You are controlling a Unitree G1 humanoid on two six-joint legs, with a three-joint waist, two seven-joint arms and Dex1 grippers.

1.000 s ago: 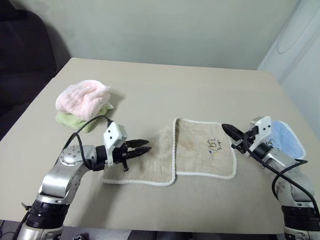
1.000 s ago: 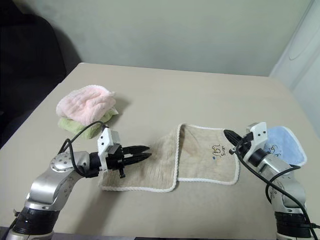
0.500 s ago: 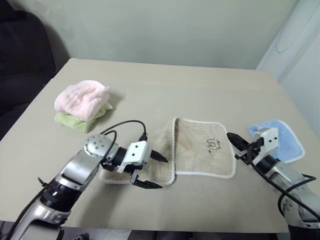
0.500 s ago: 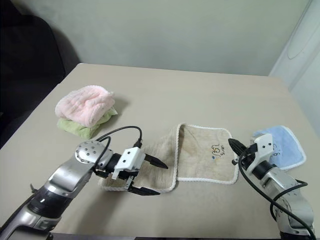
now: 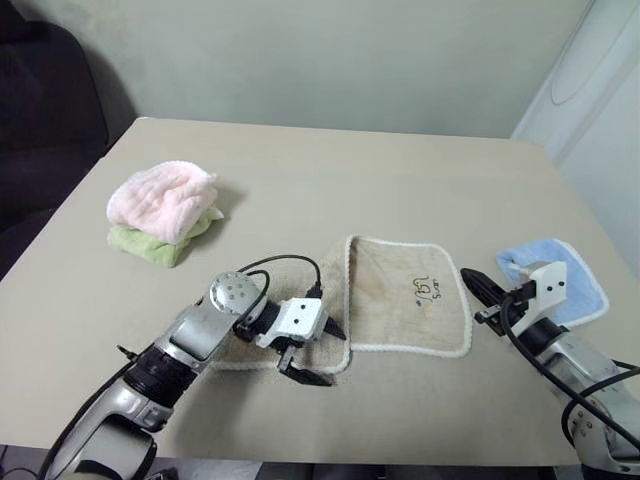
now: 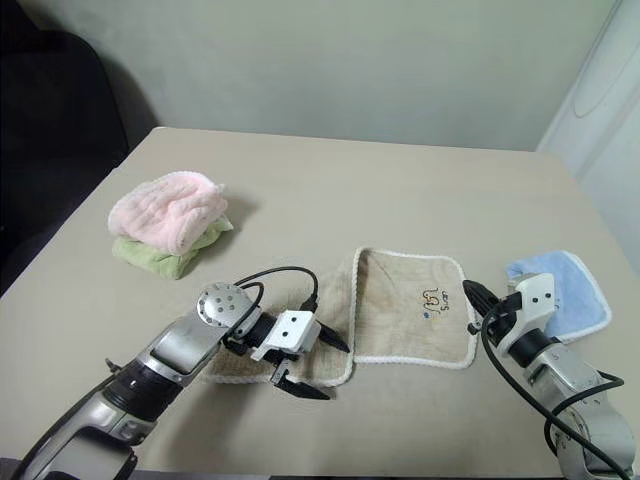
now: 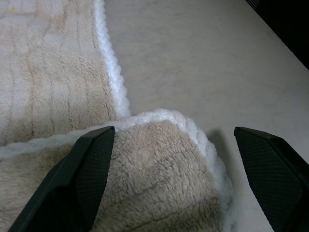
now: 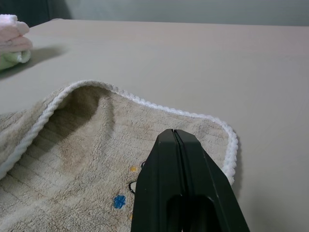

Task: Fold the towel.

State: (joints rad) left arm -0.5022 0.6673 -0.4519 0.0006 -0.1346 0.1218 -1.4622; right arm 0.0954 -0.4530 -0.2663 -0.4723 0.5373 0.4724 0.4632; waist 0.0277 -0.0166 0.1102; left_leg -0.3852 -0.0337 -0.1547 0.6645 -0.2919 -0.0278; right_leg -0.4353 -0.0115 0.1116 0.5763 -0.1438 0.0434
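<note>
Head views: the towel (image 5: 400, 300), beige terry with white corded edging, lies flat near the front middle of the desk (image 5: 330, 190). Its left portion is folded over so that a doubled layer lies on the desk; the single layer to the right bears a small embroidered mark (image 5: 430, 290) too small to read.

The left end effector (image 5: 318, 352) is at the front corner of the doubled layer with its two black fingers spread wide, one over the cloth and one at the desk surface beyond the corded edge. It holds nothing. In the left wrist view the fingers (image 7: 84, 169) straddle the rounded towel corner, one finger partly covering the pile and both cut off by the frame edge; whether either tip touches the cloth cannot be made out.

The right end effector (image 5: 478, 287) is just beside the towel's right edge, its fingers pressed together and empty. In the right wrist view its closed fingers hide part of the embroidery, leaving a blue dot (image 8: 119, 201) and a yellow speck visible.

A light-blue cloth (image 5: 565, 285) lies to the right, partly hidden behind the right end effector's white housing. A bunched pink cloth (image 5: 162, 200) rests on a green cloth (image 5: 150, 243) at the left, well apart from the towel; most of the green one is covered.
</note>
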